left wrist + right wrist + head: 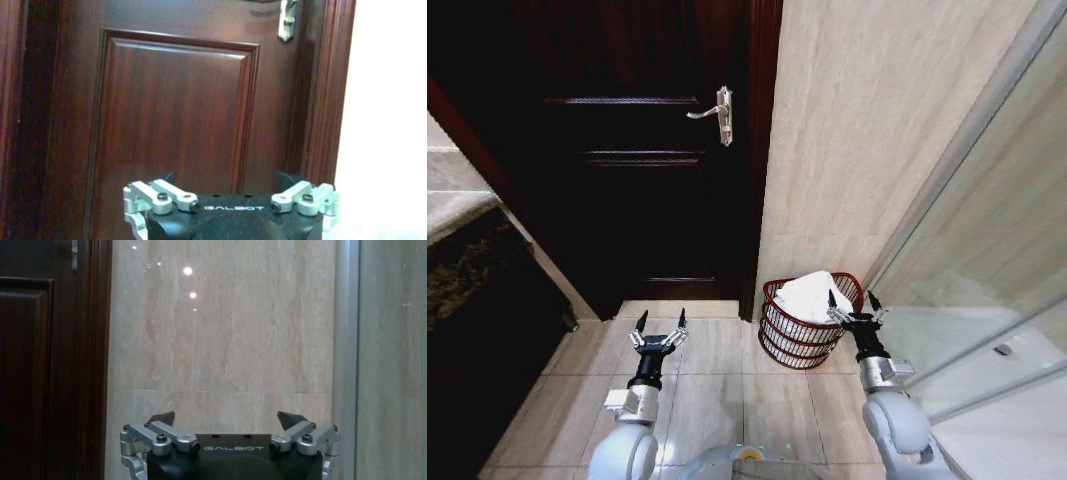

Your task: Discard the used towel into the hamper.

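A white towel [811,296] lies bunched inside the hamper [789,340], a round dark red-brown wire basket on the tiled floor against the marble wall. My right gripper [849,300] hovers open just above the hamper's right rim, nothing between its fingers. Off to the left, my left gripper [661,320] hangs open over the floor tiles, facing the dark door. In the right wrist view the right gripper [227,416] points at the marble wall; in the left wrist view the left gripper [227,176] points at the door panel.
A dark wooden door [642,150] with a silver lever handle [717,114] stands ahead. A glass shower partition [987,250] closes the right side. A dark cabinet with a stone top [472,290] lines the left. Beige floor tiles [727,380] lie between the arms.
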Motion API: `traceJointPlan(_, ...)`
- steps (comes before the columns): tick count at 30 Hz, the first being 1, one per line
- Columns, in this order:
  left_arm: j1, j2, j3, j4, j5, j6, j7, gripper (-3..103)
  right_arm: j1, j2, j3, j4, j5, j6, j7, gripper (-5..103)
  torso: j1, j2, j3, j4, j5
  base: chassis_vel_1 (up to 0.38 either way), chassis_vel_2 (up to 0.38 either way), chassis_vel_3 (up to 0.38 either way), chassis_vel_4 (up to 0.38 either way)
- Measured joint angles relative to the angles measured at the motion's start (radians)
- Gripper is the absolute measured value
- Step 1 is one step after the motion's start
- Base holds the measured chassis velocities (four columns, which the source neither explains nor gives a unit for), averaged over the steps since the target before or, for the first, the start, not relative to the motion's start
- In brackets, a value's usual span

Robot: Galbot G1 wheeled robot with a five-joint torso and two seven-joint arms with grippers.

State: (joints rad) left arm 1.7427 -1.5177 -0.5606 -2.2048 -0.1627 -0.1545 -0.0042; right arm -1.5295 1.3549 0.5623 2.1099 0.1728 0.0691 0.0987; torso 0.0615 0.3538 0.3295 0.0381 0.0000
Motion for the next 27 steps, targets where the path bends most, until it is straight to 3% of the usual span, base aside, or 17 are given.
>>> traceJointPlan(14, -0.079, 0.006, -0.021, 0.054, 0.001, -0.023, 0.047, 100, 0.043, 0.037, -0.034, -0.024, -0.049, -0.005, 0.026, 100, 0.000, 0.000, 0.000, 0.0001, -0.0001, 0.000, 0.000, 0.000, 0.000)
traceJointPlan(19, -0.103, 0.012, -0.027, 0.063, -0.002, -0.005, 0.042, 100, 0.048, 0.052, -0.034, -0.033, -0.055, -0.002, 0.026, 100, 0.000, 0.000, 0.000, 0.0000, -0.0001, 0.000, 0.000, 0.000, 0.000)
traceJointPlan(27, -0.109, 0.012, 0.038, 0.078, 0.019, 0.020, 0.016, 100, 0.063, 0.074, 0.043, -0.058, -0.064, 0.005, -0.015, 100, 0.000, 0.000, 0.000, 0.0000, 0.0000, 0.000, 0.000, 0.000, 0.000)
